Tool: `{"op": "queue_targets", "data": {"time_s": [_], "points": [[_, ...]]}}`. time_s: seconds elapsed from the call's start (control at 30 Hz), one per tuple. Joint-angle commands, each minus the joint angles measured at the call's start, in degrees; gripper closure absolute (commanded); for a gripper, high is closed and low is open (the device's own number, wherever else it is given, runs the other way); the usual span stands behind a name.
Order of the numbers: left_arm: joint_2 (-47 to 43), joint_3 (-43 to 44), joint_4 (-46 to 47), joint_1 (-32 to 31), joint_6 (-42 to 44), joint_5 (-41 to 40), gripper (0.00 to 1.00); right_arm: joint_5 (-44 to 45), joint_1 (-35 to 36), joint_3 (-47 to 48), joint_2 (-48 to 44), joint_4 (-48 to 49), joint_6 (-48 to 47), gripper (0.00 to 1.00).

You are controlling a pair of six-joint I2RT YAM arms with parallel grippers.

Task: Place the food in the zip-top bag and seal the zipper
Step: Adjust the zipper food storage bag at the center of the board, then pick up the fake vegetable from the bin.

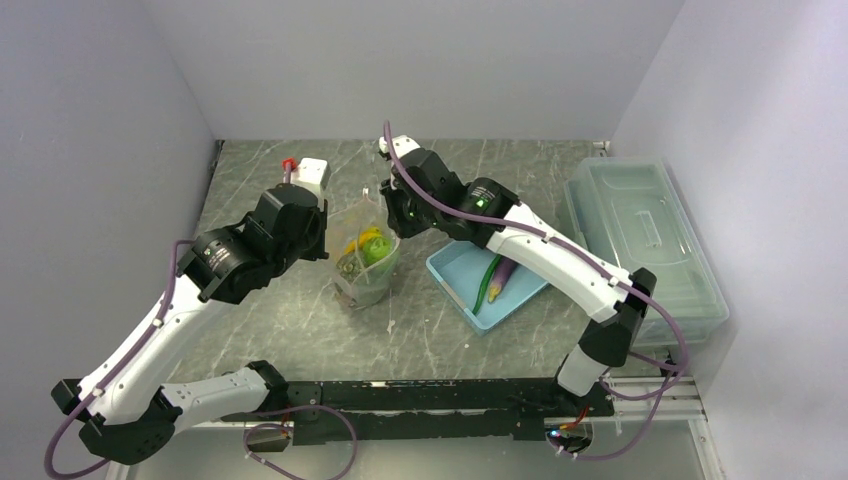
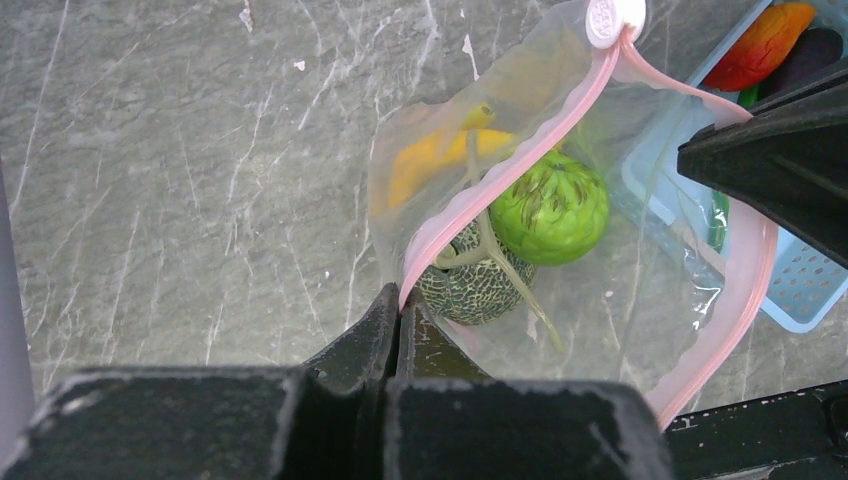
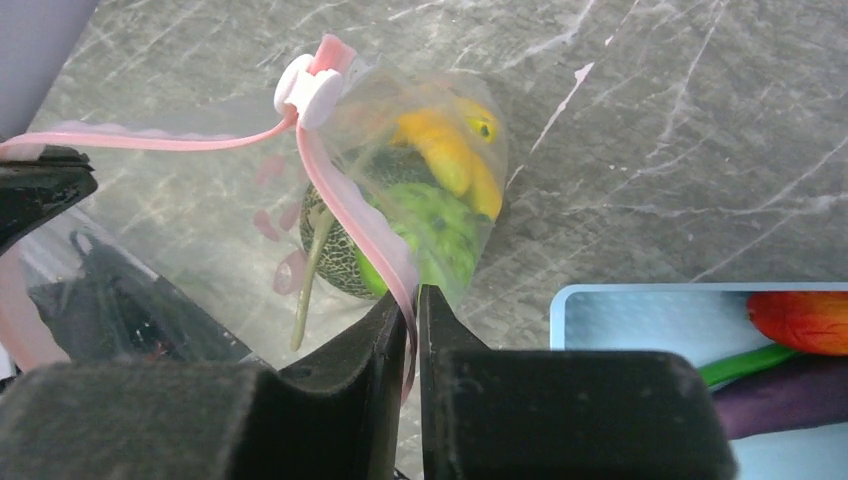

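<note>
Zipper [image 2: 508,177] (pink) | left gripper [image 2: 400,305] clamped on it; right gripper [image 3: 412,300] likewise

the left arm [image 1: 160,320] rises from its base at the near left and reaches forward toward the middle, its wrist turned inward. the left gripper [image 2: 398,308] has its fingers pressed together, pinching one side of the zipper [image 2: 500,180]. the right arm [image 1: 560,255] stretches from the near right, up and across to the centre, with its wrist bent downward. the right gripper [image 3: 413,298] faces the left one, close by, its fingers nipped together on the other side of the zipper.
</note>
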Motion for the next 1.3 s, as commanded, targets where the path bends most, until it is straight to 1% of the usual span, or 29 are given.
{"op": "queue_targets", "data": {"time_s": [0.0,0.1,0.27,0.4,0.6,0.67,0.93,1.03,1.2,1.27], "points": [[-0.16,0.89,0.64,0.11,-0.22,-1.46,1.00,3.12,0.11,-0.40,-1.89,1.03,-0.48,0.80],[-0.37,0.92,1.14,0.17,0.06,-1.71,1.00,4.07,0.10,-1.28,-4.09,2.67,-1.08,0.66],[-0.46,1.05,1.26,0.15,0.16,-1.67,1.00,7.20,-0.29,-0.35,-6.96,1.81,-1.89,0.48],[-0.40,0.68,1.63,0.17,0.22,-1.28,1.00,9.96,-1.02,-1.89,-10.71,1.88,-1.86,0.39],[-0.38,0.40,2.21,0.13,0.55,-0.69,1.00,13.38,-3.37,-4.58,-15.64,0.29,-1.44,0.32],[-0.27,0.39,2.48,0.15,0.67,-0.50,1.00,13.36,-5.08,-6.03,-17.26,-0.01,-1.06,0.31],[0.28,0.55,3.03,0.14,1.12,0.27,1.00,8.33,-16.25,-16.31,-23.92,-1.30,1.56,0.29],[0.48,0.22,3.52,0.12,1.21,0.70,1.00,6.93,-19.16,-20.58,-25.78,-1.49,2.54,0.25],[1.23,0.51,3.99,0.15,1.37,1.44,1.00,5.18,-22.90,-26.50,-26.30,-2.53,3.86,0.22],[1.34,0.61,4.09,0.16,1.46,1.48,1.00,4.61,-24.19,-29.14,-26.57,-2.38,4.44,0.19]]}}
